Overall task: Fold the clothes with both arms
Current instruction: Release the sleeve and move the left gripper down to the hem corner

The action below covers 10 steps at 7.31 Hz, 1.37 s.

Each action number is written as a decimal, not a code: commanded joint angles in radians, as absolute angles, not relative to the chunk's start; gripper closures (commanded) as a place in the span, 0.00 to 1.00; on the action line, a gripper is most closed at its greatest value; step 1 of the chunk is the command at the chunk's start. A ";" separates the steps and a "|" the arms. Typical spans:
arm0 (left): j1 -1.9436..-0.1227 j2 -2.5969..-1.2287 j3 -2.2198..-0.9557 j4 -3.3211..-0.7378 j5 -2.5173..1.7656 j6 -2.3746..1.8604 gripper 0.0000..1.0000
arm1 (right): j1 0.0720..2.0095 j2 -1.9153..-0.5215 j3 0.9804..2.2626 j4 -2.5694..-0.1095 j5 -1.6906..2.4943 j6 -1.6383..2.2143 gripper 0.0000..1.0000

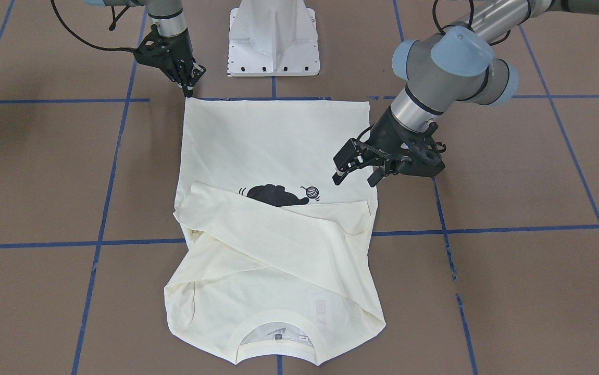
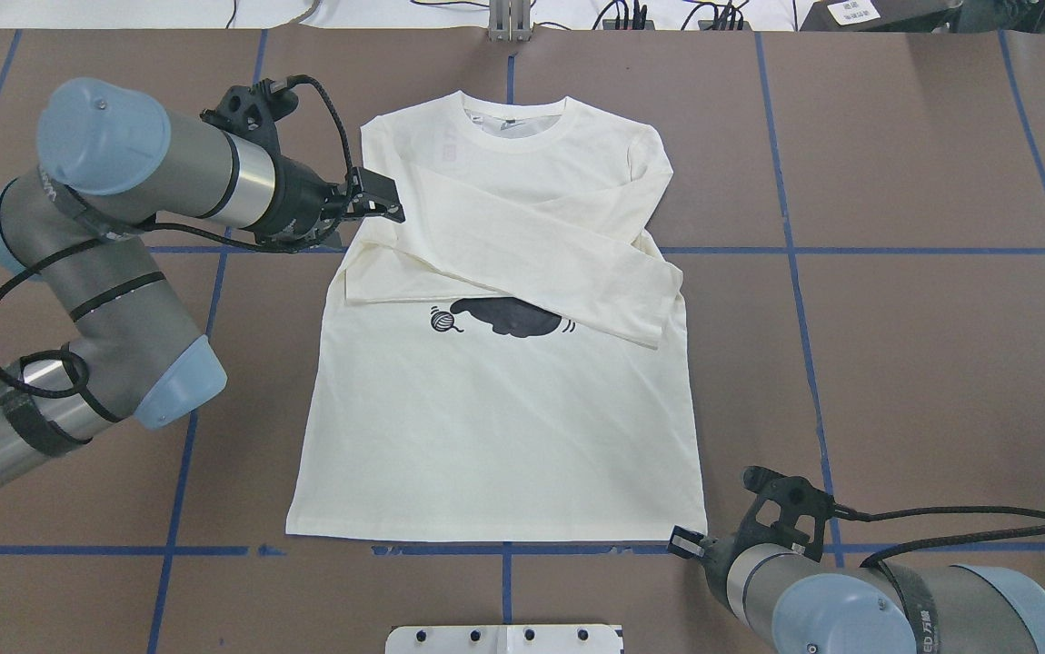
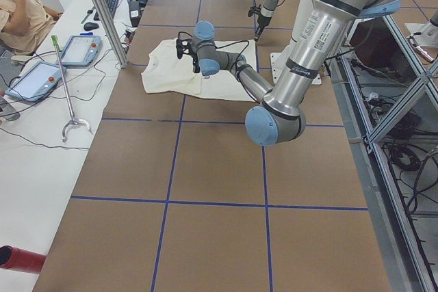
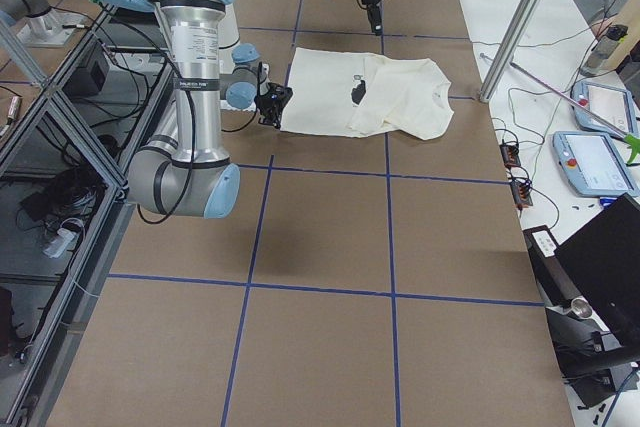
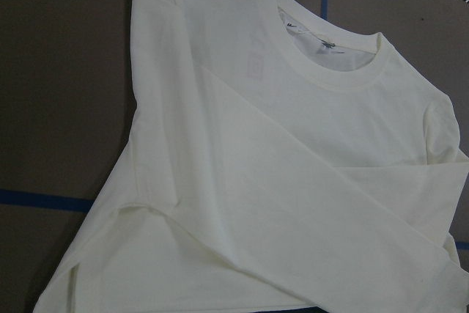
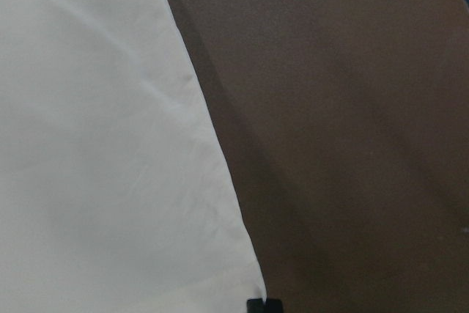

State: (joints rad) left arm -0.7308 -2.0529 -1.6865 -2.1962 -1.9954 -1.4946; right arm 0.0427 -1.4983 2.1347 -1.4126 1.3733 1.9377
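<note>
The cream-white shirt point(image 2: 495, 427) lies flat on the brown table, collar point(image 2: 515, 127) away from the robot. Both sleeves are folded across the chest and cover part of the black cat graphic point(image 2: 509, 318). My left gripper point(image 1: 356, 178) hovers open and empty over the shirt's side edge by the folded sleeve point(image 2: 522, 232). The left wrist view looks down on the collar point(image 5: 330, 78) and sleeves. My right gripper point(image 1: 190, 89) stands at the hem corner point(image 1: 187, 101), both fingertips together on the cloth there. It is shut.
The white pedestal base point(image 1: 273, 39) stands just behind the hem. Blue tape lines point(image 2: 895, 250) divide the table into squares. Beyond the collar end runs a white side table with tablets point(image 3: 79, 49), cables, a metal post point(image 3: 102, 11) and a seated person point(image 3: 20, 15).
</note>
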 commanded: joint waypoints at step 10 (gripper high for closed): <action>-0.193 -1.726 -2.025 -1.815 -1.614 -1.856 0.17 | 0.038 -1.497 2.155 -1.411 1.373 1.937 1.00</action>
State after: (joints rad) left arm -0.2018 -1.7280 -2.0300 -1.8246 -1.6157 -1.8494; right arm 0.0387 -1.4944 2.1552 -1.4112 1.3761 1.9374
